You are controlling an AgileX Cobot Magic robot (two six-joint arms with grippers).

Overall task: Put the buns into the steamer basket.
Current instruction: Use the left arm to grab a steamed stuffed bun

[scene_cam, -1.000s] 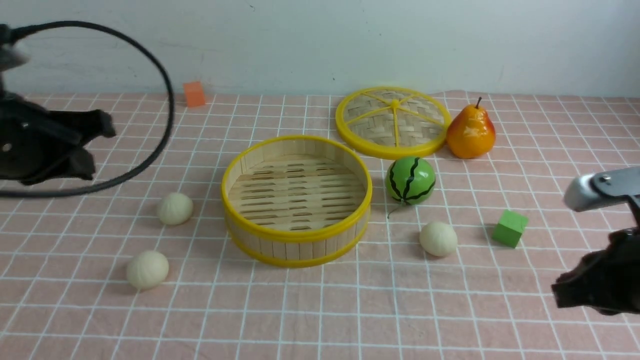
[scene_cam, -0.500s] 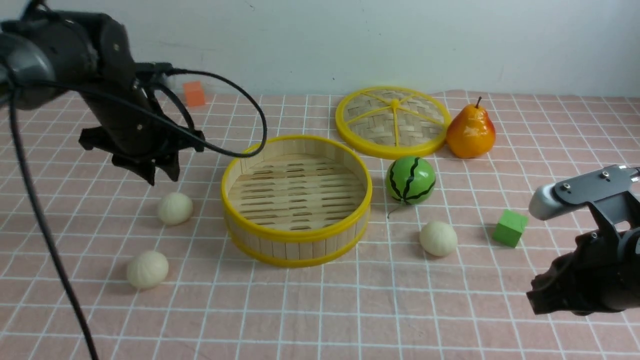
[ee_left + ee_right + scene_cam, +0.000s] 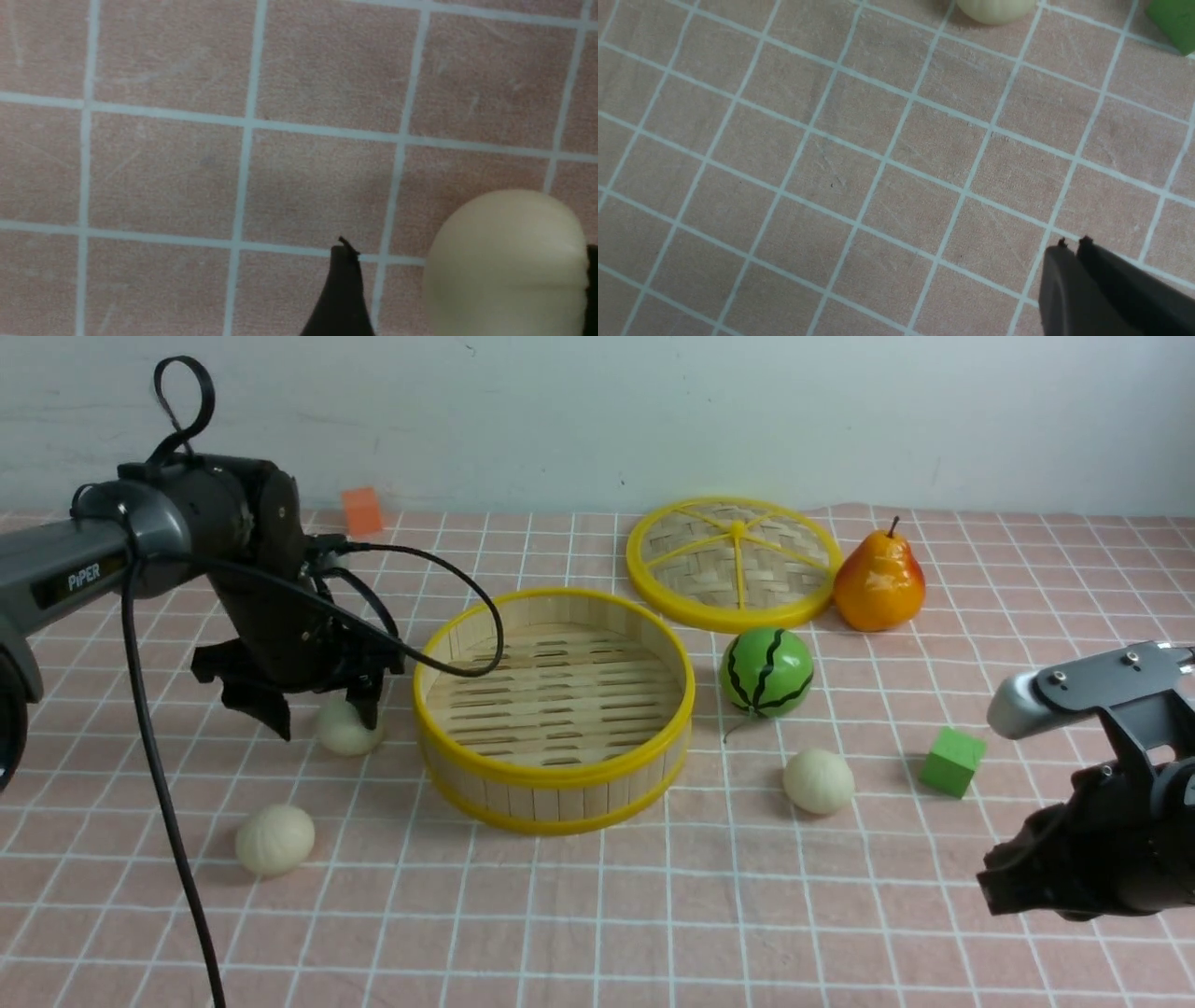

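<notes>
Bun one [image 3: 275, 840] sits on the table [image 3: 560, 933], nearer the camera than the left gripper [image 3: 325, 723] and clear of its fingers. The left gripper stands wide and points down, with bun two [image 3: 347, 728] between its fingers, right up against one of them; the other finger is apart from it, so the bun is not gripped. Beyond this gripper is the orange block [image 3: 362, 511], near the wall [image 3: 560, 420]. To the gripper's right comes the basket [image 3: 555, 803], upright, with no bun in it, and a loop of the left arm's black cable [image 3: 467, 670] passes in front of its rim. Farther right of the left gripper are the lid [image 3: 738, 565], lying flat beyond the basket, and the watermelon [image 3: 767, 673], on the near side of the lid. Left of the right gripper [image 3: 1073, 242], and farther from the camera, rest bun three [image 3: 819, 782], the pear [image 3: 879, 581] beside the lid, and the green block [image 3: 952, 763]. The right gripper is narrow, its fingertips together, holding nothing.
</notes>
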